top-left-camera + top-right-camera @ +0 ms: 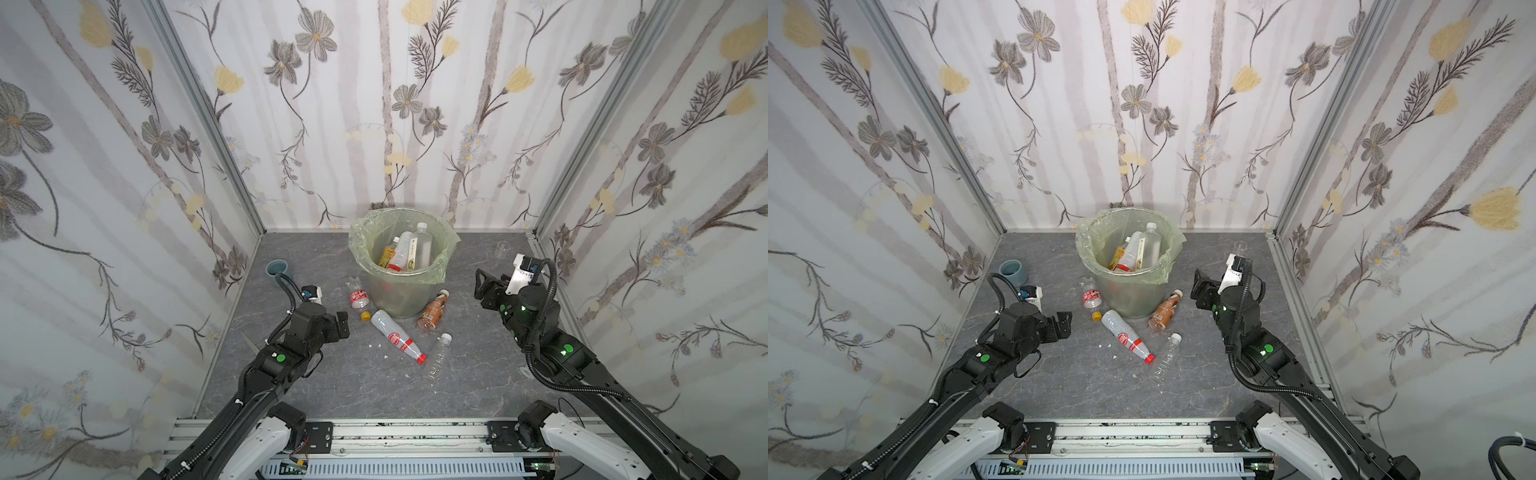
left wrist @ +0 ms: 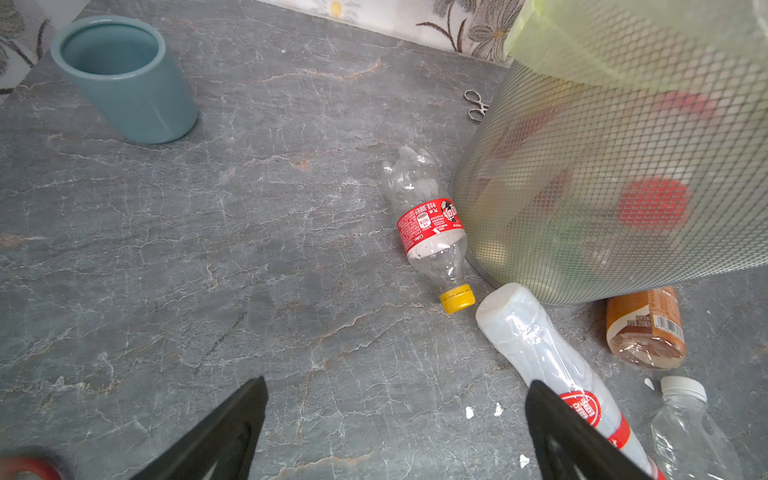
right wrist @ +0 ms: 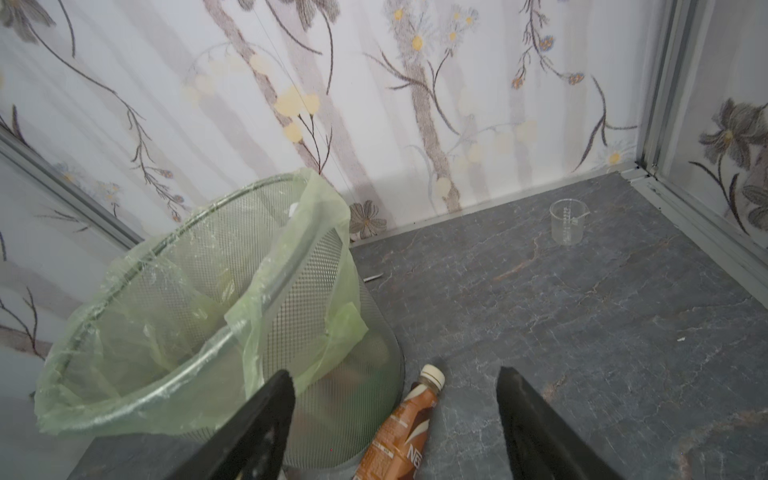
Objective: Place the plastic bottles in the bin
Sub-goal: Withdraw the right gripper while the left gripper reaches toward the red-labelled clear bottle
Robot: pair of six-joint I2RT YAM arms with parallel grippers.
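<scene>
The bin [image 1: 400,275] [image 1: 1126,274] stands at the back middle, its green bag folded over the rim, with several plastic bottles [image 1: 409,249] inside. Four bottles lie on the floor before it. They are a clear red-labelled one with a yellow cap [image 1: 359,297] [image 2: 430,226], a frosted red-capped one [image 1: 395,334] [image 2: 536,340], a brown coffee one [image 1: 433,311] [image 3: 399,428] and a clear white-capped one [image 1: 439,355] [image 2: 685,432]. My left gripper [image 1: 343,323] [image 2: 397,382] is open and empty, left of the frosted bottle. My right gripper [image 1: 482,286] [image 3: 395,372] is open and empty, right of the bin.
A blue-grey cup [image 1: 276,268] [image 2: 124,79] stands at the back left, and a small clear beaker [image 1: 502,248] [image 3: 566,220] at the back right. Small metal scissors [image 2: 476,106] lie by the bin's far side. White crumbs [image 1: 378,345] dot the floor. Papered walls close three sides.
</scene>
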